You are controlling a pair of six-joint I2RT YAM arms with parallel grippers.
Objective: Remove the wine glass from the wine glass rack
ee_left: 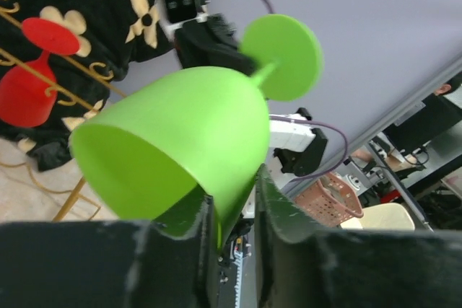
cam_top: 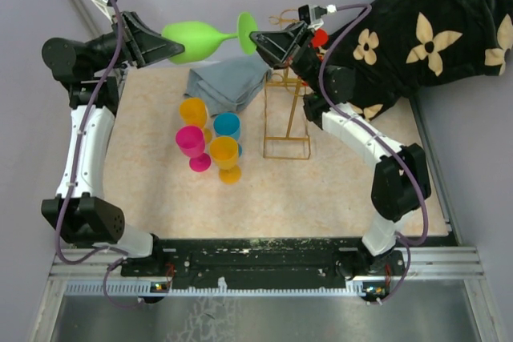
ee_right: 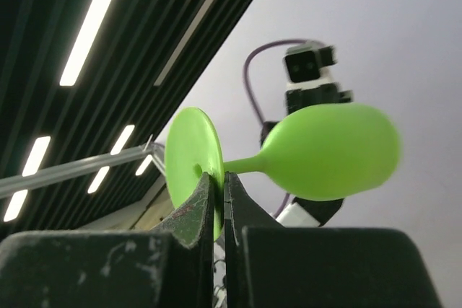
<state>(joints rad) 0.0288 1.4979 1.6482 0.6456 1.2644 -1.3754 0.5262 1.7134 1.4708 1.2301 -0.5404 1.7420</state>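
A green wine glass (cam_top: 200, 40) hangs horizontally in the air behind the table, held at both ends. My left gripper (cam_top: 175, 47) is shut on its bowl rim, one finger inside the bowl and one outside (ee_left: 231, 192). My right gripper (cam_top: 255, 38) is shut on the edge of its round foot (ee_right: 216, 182). The bowl (ee_right: 325, 153) and stem point toward the left arm. The gold wire wine glass rack (cam_top: 287, 122) stands on the table below the right gripper. A red wine glass (cam_top: 319, 38) still hangs on it and also shows in the left wrist view (ee_left: 32, 84).
Several coloured plastic goblets stand mid-table: orange (cam_top: 193, 110), blue (cam_top: 227, 126), pink (cam_top: 191, 142), yellow-orange (cam_top: 225, 152). A grey cloth (cam_top: 228, 82) lies behind them. A black flowered blanket (cam_top: 433, 30) covers the back right corner.
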